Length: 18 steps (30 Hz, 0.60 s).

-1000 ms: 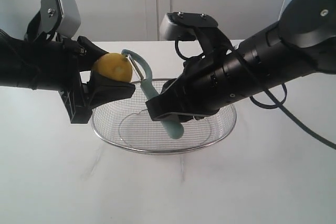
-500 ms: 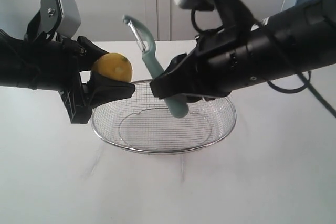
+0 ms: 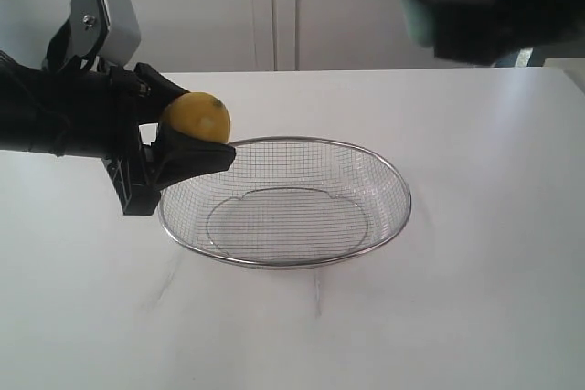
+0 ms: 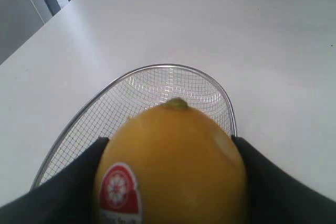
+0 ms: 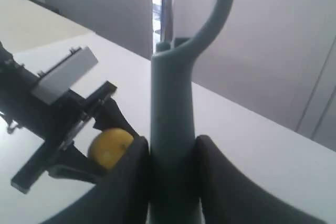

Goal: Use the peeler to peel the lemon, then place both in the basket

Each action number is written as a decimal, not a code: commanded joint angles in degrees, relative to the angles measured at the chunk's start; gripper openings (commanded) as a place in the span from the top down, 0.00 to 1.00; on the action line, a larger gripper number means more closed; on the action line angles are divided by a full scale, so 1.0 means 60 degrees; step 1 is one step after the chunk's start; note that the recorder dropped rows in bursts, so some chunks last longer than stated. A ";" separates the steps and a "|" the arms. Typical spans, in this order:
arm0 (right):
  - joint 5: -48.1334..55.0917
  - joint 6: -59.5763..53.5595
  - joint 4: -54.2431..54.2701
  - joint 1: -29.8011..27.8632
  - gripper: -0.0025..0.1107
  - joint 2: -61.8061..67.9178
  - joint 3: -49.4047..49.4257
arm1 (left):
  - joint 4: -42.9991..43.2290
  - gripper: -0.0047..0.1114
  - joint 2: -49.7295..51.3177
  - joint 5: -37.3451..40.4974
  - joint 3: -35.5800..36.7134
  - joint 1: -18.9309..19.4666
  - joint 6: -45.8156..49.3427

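Yellow lemon (image 3: 195, 117) sits pinched between the two black fingers of your left claw (image 4: 170, 182). It hangs in the air at the left rim of the wire-mesh basket (image 3: 402, 198), which rests on the white surface (image 3: 475, 299). The lemon's red-and-white sticker (image 4: 121, 190) faces the wrist camera, and its stem end points out over the basket. Your right claw (image 5: 170, 182) is high at the exterior view's upper right, blurred and partly cut off, well apart from the lemon. Its fingers press on the teal handle of the peeler (image 5: 170, 129), whose looped head rises out of view.
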 commanded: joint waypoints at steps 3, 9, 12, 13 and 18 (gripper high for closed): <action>-0.0515 0.0644 -0.1374 -0.0026 0.98 0.0405 0.0494 | -0.0267 0.96 -0.0099 0.0199 0.0017 -0.0014 -0.0032; -0.0558 0.0718 -0.1691 -0.0026 0.98 0.0839 0.0494 | -0.0267 0.96 -0.0099 0.0302 0.0017 -0.0014 -0.0032; -0.0724 0.0718 -0.1901 -0.0026 0.98 0.0940 0.0494 | -0.0267 0.96 -0.0099 0.0574 0.0017 -0.0014 -0.0032; -0.0797 0.0700 -0.1996 -0.0026 0.98 0.0990 0.0494 | -0.0267 0.96 -0.0099 0.0654 0.0017 -0.0014 -0.0032; -0.1398 0.0940 -0.2399 -0.0026 0.98 0.1048 0.0494 | -0.0267 0.96 -0.0099 0.0654 0.0017 -0.0014 -0.0032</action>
